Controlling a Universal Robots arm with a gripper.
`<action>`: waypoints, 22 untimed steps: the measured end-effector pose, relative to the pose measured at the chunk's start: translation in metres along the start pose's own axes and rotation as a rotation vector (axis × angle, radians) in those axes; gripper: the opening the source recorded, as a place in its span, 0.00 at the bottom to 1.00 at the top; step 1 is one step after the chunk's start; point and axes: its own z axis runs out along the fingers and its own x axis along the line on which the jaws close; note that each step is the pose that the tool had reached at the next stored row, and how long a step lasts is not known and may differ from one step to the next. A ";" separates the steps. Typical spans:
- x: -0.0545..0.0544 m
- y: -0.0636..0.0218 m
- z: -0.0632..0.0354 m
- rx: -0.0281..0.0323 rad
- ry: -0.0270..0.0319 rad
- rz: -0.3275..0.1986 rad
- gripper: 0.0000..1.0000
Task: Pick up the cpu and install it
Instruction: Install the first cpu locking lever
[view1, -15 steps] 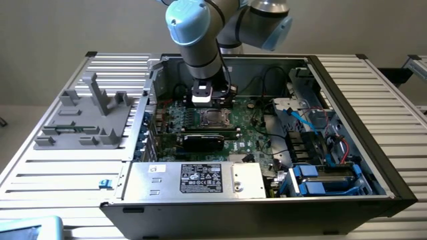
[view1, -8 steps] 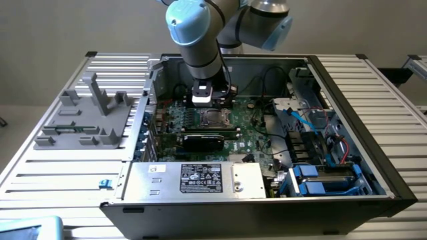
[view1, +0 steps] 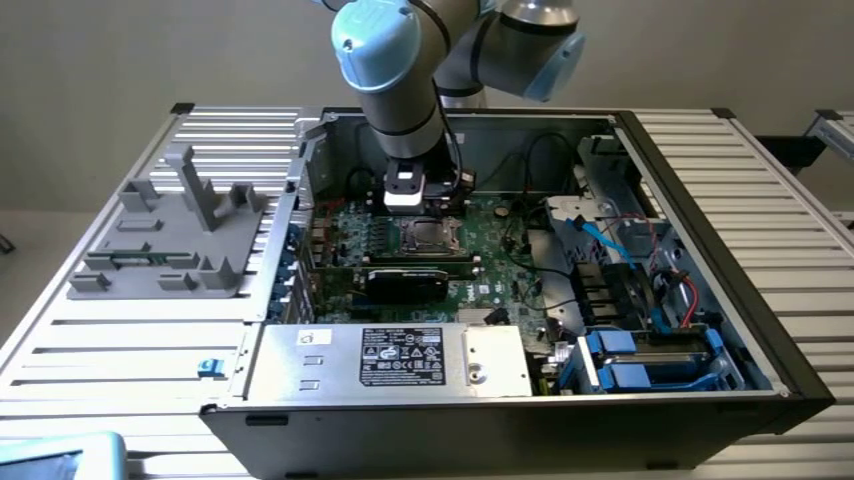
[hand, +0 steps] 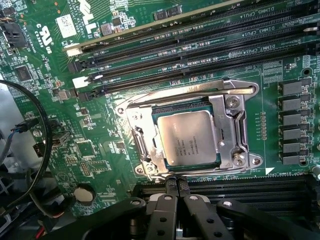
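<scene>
On the exterior view's left, a grey plastic fixture (view1: 174, 235) with upright posts stands on the slatted metal surface (view1: 120, 350), near the surface's left edge and just beside the open computer case (view1: 534, 420). Bare slats run between the fixture and the near edge, where a small blue clip (view1: 207, 368) sits against the case's front left corner.

The case lies on its side with its top panel off, taking up the middle of the surface. Along its near wall sits the silver power supply (view1: 387, 358) with a large black label. Behind that lies the green motherboard (view1: 501, 255), with a black card (view1: 407, 280) across it.

The arm (view1: 400, 90) reaches down into the case from above, close to the far wall, and the gripper (hand: 177, 187) hangs just over the board. Its black fingers (hand: 171, 186) are pressed together, tip against tip, with nothing between them. In the wrist view the tips sit at the edge of the metal socket frame (hand: 232, 127), just beside the memory slots (hand: 280, 187).

The cpu (hand: 186, 136) lies flat inside the socket, silver top up, framed by the metal bracket, with the lever (hand: 220, 91) along one side.

At the exterior view's right, the case's end holds blue drive caddies (view1: 654, 355) and loose blue, black and red cables (view1: 621, 245); open slats lie beyond it.
</scene>
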 end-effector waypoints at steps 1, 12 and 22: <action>0.000 0.0001 0.0001 -0.0001 0.0000 0.000 0.11; 0.000 0.0001 0.0012 0.0009 0.0004 0.000 0.11; 0.000 0.0001 0.0016 0.0071 0.0014 0.001 0.11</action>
